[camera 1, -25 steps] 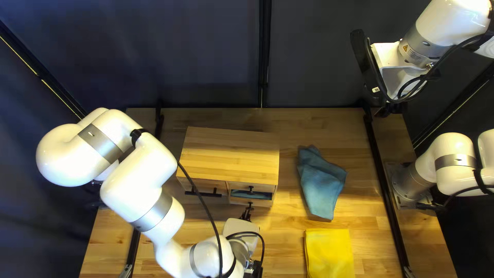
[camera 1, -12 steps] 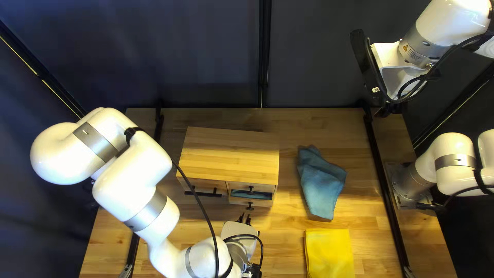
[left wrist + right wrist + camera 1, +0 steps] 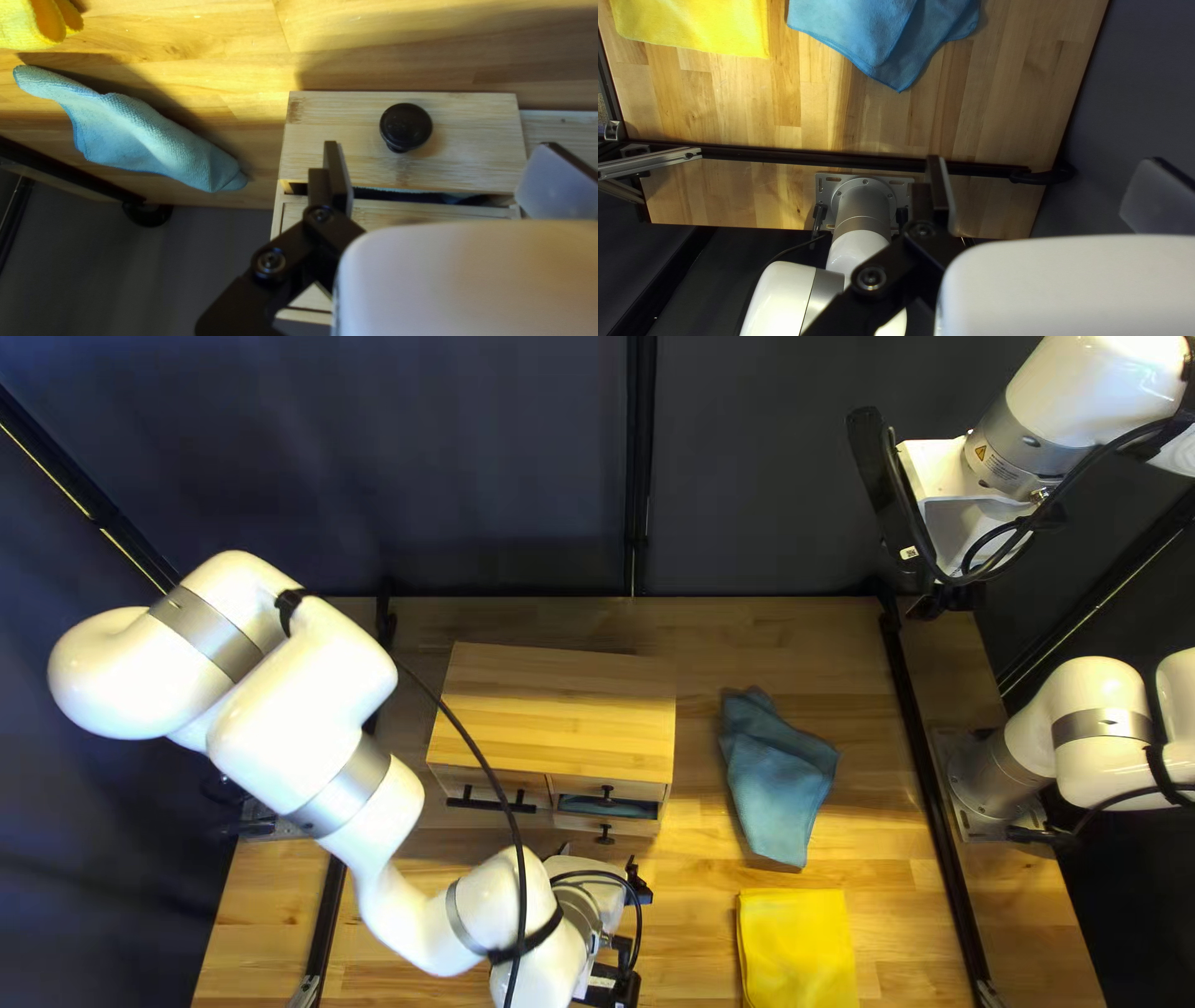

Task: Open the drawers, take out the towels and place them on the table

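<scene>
The wooden drawer box (image 3: 560, 714) stands mid-table. Its lower right drawer (image 3: 402, 140) is pulled out a little, and a strip of blue towel (image 3: 411, 194) shows in the gap behind its front. My left gripper (image 3: 444, 179) is open just in front of that drawer, its fingers apart from the black knob (image 3: 405, 127). Seen from above, the left gripper (image 3: 597, 866) sits near the table's front edge. On the table lie a blue towel (image 3: 775, 775) and a yellow towel (image 3: 794, 943). My right gripper (image 3: 1045, 196) hangs open, high above the table's right edge.
The box's left drawer with its bar handle (image 3: 485, 800) and the upper right drawer with its knob (image 3: 607, 792) are closed. My right arm's base (image 3: 864, 205) stands at the right edge, beyond a black rail (image 3: 920, 775). Bare wood lies left of the box.
My left gripper has let go of the lower right drawer's knob, opened, and drawn back toward the table's near edge. The drawer stays slightly pulled out. The right arm has not moved.
</scene>
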Controlling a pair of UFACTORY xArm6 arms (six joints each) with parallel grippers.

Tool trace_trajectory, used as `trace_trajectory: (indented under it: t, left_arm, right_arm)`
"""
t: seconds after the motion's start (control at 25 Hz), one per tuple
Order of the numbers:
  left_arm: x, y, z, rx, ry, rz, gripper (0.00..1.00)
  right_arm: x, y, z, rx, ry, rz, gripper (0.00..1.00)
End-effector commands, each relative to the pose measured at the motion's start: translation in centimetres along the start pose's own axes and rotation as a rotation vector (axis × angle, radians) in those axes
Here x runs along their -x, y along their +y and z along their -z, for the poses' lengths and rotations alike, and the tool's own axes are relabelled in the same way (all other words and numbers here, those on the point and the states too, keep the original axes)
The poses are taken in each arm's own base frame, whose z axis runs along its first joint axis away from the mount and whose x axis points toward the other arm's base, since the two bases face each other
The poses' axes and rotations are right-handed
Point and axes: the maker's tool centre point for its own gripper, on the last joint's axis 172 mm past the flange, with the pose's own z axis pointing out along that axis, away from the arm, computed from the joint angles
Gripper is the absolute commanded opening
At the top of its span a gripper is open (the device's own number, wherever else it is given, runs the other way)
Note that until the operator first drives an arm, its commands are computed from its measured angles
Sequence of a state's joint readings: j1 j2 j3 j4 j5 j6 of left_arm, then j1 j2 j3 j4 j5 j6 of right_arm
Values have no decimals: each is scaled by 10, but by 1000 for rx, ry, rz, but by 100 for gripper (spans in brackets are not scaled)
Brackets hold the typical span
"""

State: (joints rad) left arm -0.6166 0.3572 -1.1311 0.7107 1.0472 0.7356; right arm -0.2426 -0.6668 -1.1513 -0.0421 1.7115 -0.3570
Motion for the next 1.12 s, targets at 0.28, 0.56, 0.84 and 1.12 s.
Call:
trace_trajectory:
  t: [0.28, 0.56, 0.84, 1.12]
  left_arm:
    - [-6, 0, -4, -4, 137, 18, 100]
    - [-6, 0, -5, 5, 153, 25, 100]
    - [2, -8, -16, 33, 233, 34, 100]
    - [5, -8, -22, 48, 272, 22, 100]
  right_arm:
    - [0, 0, 0, 0, 0, 0, 100]
    - [0, 0, 0, 0, 0, 0, 100]
    - [0, 0, 0, 0, 0, 0, 100]
    - [0, 0, 0, 0, 0, 0, 100]
